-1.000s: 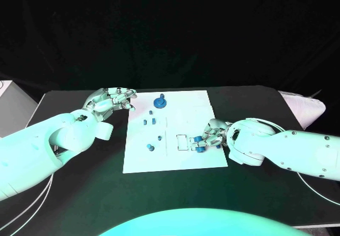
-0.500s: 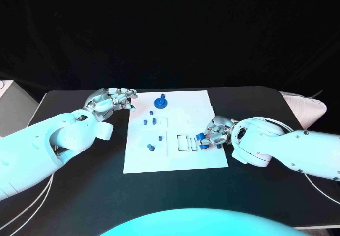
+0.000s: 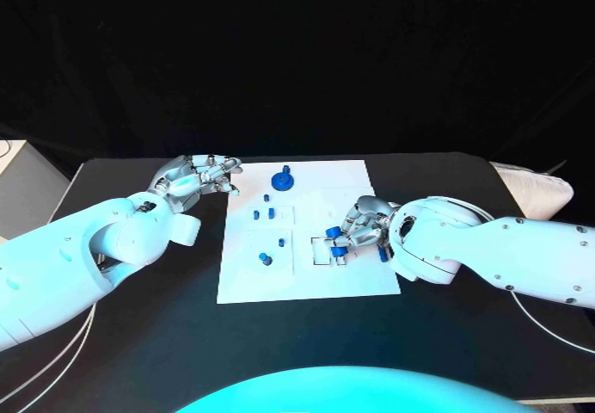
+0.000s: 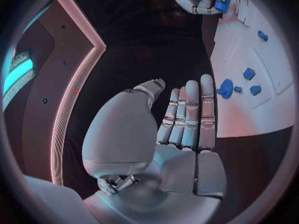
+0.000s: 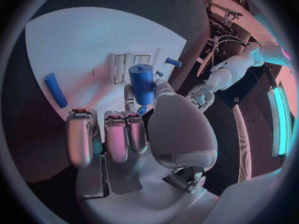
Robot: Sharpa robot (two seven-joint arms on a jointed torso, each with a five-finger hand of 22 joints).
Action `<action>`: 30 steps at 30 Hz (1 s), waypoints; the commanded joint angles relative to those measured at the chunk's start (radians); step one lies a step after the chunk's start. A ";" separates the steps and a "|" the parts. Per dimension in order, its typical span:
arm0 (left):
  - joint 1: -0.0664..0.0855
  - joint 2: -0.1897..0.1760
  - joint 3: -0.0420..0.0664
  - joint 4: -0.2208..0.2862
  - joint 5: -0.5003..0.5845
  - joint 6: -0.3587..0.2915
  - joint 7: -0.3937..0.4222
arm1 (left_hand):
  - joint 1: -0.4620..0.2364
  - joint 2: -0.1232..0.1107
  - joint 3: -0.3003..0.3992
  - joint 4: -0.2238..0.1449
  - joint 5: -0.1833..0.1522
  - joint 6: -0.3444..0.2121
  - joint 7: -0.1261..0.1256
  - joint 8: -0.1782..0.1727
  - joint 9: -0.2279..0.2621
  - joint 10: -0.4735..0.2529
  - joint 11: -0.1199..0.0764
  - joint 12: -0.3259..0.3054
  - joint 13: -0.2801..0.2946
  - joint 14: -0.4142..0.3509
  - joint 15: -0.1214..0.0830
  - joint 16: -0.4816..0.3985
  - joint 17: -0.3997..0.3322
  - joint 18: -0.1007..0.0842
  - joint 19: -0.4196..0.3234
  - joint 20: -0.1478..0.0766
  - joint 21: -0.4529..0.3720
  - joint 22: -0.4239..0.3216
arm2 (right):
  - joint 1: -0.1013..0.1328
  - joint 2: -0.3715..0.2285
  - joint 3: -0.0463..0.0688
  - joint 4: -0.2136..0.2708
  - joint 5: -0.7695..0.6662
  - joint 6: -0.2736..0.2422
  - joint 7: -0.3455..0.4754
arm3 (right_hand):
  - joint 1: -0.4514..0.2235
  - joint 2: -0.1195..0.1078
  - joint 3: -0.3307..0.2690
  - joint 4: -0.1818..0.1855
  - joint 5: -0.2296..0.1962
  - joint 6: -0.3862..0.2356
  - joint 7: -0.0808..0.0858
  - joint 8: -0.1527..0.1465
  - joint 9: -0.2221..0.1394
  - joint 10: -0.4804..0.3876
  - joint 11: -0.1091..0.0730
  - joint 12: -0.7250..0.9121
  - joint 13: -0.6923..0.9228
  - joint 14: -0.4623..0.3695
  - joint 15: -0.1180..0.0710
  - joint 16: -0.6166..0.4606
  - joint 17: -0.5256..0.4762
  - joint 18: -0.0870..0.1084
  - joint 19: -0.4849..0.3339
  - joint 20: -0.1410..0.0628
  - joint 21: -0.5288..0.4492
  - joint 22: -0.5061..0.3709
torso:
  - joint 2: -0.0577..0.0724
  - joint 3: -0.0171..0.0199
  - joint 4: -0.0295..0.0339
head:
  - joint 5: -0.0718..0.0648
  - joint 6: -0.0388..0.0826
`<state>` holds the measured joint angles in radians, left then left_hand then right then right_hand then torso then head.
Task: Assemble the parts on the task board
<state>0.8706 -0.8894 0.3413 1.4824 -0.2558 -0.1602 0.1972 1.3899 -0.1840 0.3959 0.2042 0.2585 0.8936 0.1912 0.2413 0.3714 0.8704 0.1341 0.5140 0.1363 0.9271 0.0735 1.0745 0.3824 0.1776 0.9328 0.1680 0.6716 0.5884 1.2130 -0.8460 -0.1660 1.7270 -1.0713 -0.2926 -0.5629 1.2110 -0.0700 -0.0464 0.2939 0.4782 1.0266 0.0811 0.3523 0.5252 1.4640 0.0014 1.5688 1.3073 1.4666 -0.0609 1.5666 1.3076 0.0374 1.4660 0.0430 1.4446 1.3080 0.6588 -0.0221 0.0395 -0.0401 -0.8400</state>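
The white task board (image 3: pixel 297 275) lies in the middle of the black table. My right hand (image 3: pixel 357 234) hovers over its near right part and pinches a blue cylinder part (image 5: pixel 141 80) between thumb and fingers, by the outlined rectangular slots (image 3: pixel 320 250). Another blue cylinder (image 5: pixel 55 89) lies loose on the board beside that hand. A round blue part with a peg (image 3: pixel 281 181) stands near the far edge, and several small blue parts (image 3: pixel 264 256) stand along the left half. My left hand (image 3: pixel 199 176) hovers at the board's far left corner, holding nothing, its fingers (image 4: pixel 187 114) straight.
A white box (image 3: pixel 19 185) stands at the table's far left. A pale object (image 3: pixel 539 189) lies off the right edge. Bare black table (image 3: pixel 310 335) stretches in front of the board.
My right hand has moved slightly left and up with the blue cylinder, by the rectangular slots. The left hand has stayed in place.
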 commanded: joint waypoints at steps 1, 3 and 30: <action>0.000 0.003 0.000 0.004 0.006 0.003 0.003 | 0.003 0.004 0.002 0.006 -0.006 0.002 0.000 0.002 0.000 -0.006 0.003 0.005 -0.001 0.005 -0.001 -0.005 -0.001 0.005 0.009 0.000 -0.006 -0.001 | -0.002 0.019 -0.002 -0.018 0.016 0.042 -0.003 | -0.021 0.000 0.004 0.000 -0.011 0.017 -0.013 0.001 0.000 0.107 -0.007 0.002 0.263 0.104 -0.009 0.004 0.263 -0.013 0.081 -0.009 -0.003 0.228 | 0.001 -0.0007 0.0010 | 0.001 -0.002; 0.000 0.003 0.000 0.004 0.006 0.003 0.003 | 0.003 0.004 0.002 0.006 -0.006 0.002 0.000 0.002 0.000 -0.006 0.003 0.005 -0.001 0.005 -0.001 -0.005 -0.001 0.005 0.009 0.000 -0.006 -0.001 | -0.003 0.030 -0.002 -0.028 0.010 0.052 -0.005 | -0.032 -0.001 0.002 0.000 -0.021 0.017 -0.013 0.002 0.001 0.107 -0.007 0.002 0.263 0.104 -0.009 0.004 0.263 -0.013 0.080 -0.009 -0.004 0.228 | 0.002 -0.0003 0.0008 | 0.001 -0.003; 0.000 0.003 0.000 0.003 0.009 -0.001 0.001 | 0.003 0.004 0.001 0.007 -0.006 0.002 -0.001 0.003 0.000 -0.007 0.003 0.005 -0.001 0.004 -0.001 -0.005 -0.001 0.005 0.009 0.000 -0.007 -0.001 | -0.009 0.081 -0.009 -0.078 -0.096 0.115 -0.023 | -0.125 -0.014 -0.041 0.001 -0.231 0.005 -0.012 0.027 0.022 0.096 -0.006 -0.015 0.250 0.104 -0.008 0.004 0.263 -0.012 0.079 -0.007 -0.014 0.228 | 0.002 0.0031 -0.0012 | 0.012 -0.014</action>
<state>0.8706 -0.8871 0.3412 1.4828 -0.2533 -0.1613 0.1937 1.3899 -0.1840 0.3989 0.2071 0.2585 0.8936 0.1913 0.2414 0.3713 0.8704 0.1341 0.5140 0.1364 0.9271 0.0735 1.0746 0.3825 0.1776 0.9328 0.1680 0.6716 0.5886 1.2052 -0.7675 -0.1744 1.6506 -1.1348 -0.1963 -0.5823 1.0958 -0.0860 -0.0811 0.2955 0.2511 1.0379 0.0699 0.3755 0.5468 1.4640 0.0013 1.5606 1.3078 1.4666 -0.0610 1.5666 1.3074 0.0374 1.4660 0.0431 1.4329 1.3076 0.6605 -0.0192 0.0385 -0.0288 -0.8544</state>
